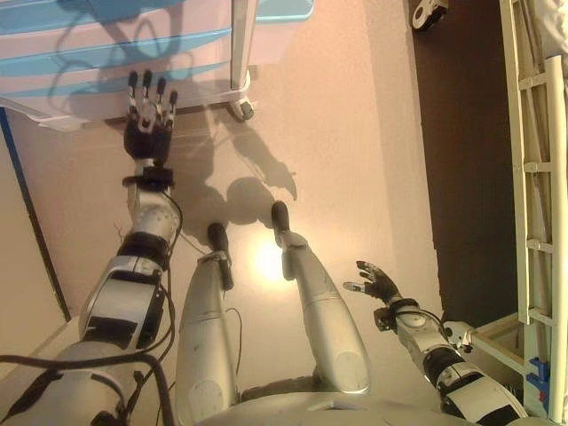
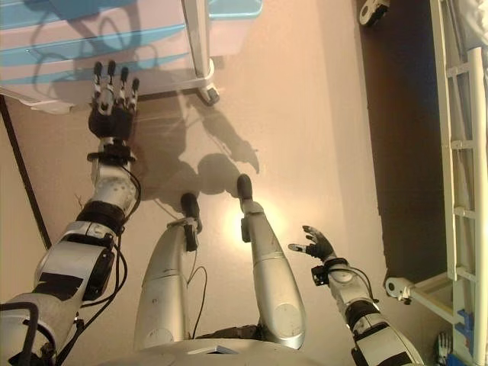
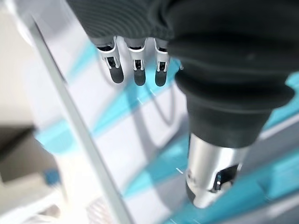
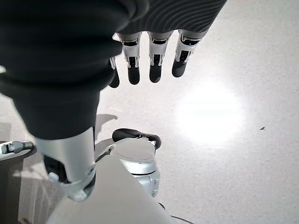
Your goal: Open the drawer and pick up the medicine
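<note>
A white cabinet with light blue drawer fronts (image 1: 106, 53) stands on wheels at the far left, and its drawers look closed. My left hand (image 1: 148, 133) is stretched out to it, fingers straight and open, tips just at the lowest drawer front. In the left wrist view its fingers (image 3: 135, 70) hang close before the blue and white fronts (image 3: 140, 135) and hold nothing. My right hand (image 1: 380, 284) is low at the right, open and empty over the floor; it also shows in the right wrist view (image 4: 154, 56). No medicine is in view.
The cabinet's caster (image 1: 241, 109) stands on the beige floor near my left hand. A white bed rail (image 1: 541, 177) runs down the right edge beside a dark floor strip (image 1: 461, 160). Another caster (image 1: 429, 12) shows at the top right.
</note>
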### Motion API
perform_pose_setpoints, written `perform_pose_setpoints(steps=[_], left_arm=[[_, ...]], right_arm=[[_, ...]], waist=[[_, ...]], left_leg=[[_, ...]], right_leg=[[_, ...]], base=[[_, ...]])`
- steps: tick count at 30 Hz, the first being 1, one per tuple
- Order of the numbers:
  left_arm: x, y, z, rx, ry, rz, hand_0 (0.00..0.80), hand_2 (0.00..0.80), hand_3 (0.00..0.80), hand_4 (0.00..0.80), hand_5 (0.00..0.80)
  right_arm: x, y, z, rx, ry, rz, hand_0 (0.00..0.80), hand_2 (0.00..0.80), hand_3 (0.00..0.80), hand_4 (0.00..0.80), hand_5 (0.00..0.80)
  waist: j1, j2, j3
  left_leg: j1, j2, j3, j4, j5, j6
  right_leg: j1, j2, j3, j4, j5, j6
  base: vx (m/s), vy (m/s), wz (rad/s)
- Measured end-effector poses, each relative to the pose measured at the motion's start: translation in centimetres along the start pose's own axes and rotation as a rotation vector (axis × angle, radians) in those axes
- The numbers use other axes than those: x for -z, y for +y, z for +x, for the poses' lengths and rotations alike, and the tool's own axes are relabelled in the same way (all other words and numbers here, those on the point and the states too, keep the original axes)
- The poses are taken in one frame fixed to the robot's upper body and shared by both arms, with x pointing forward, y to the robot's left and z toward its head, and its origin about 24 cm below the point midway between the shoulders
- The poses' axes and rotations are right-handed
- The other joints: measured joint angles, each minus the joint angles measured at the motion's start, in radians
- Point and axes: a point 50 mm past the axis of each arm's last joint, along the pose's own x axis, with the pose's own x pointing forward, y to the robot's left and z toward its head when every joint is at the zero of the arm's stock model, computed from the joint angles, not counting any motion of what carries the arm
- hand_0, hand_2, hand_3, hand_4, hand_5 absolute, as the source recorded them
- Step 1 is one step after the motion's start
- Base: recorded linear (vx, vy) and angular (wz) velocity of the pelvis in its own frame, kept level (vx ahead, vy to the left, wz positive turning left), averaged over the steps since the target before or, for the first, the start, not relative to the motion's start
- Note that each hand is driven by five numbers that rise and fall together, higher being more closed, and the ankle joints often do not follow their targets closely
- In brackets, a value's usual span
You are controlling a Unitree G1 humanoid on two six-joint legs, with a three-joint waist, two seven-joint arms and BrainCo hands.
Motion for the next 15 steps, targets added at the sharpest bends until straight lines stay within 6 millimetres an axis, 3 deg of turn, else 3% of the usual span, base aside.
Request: perform_pose_setpoints(steps=[3,15], left_arm=[[-0.8,-1.0,1.4,0.034,-0.063,-0.056,0.000,0.000,0.000,0.000,0.000],[-1.7,-0.9,2.1,-0.021,-0.105,-0.097,0.000,0.000,0.000,0.000,0.000]], right_arm=[[-0.2,0.0,0.0,-0.002,-0.018,0.001,0.000,0.000,0.000,0.000,0.000],[-0.5,0.5,-0.1,-0.020,-0.053,0.020,0.000,0.000,0.000,0.000,0.000]], waist=[[-0.006,0.000,0.000],[-0.008,0.000,0.000]], left_leg=[[0.002,0.001,-0.003,-0.001,-0.002,-0.003],[0.014,0.001,-0.007,0.011,-0.006,-0.009]], right_leg=[[0.002,0.002,-0.002,0.000,0.000,0.000],[0.019,0.000,-0.005,0.004,0.000,0.000]], base=[[0.040,-0.020,0.00],[0.036,-0.006,0.01]])
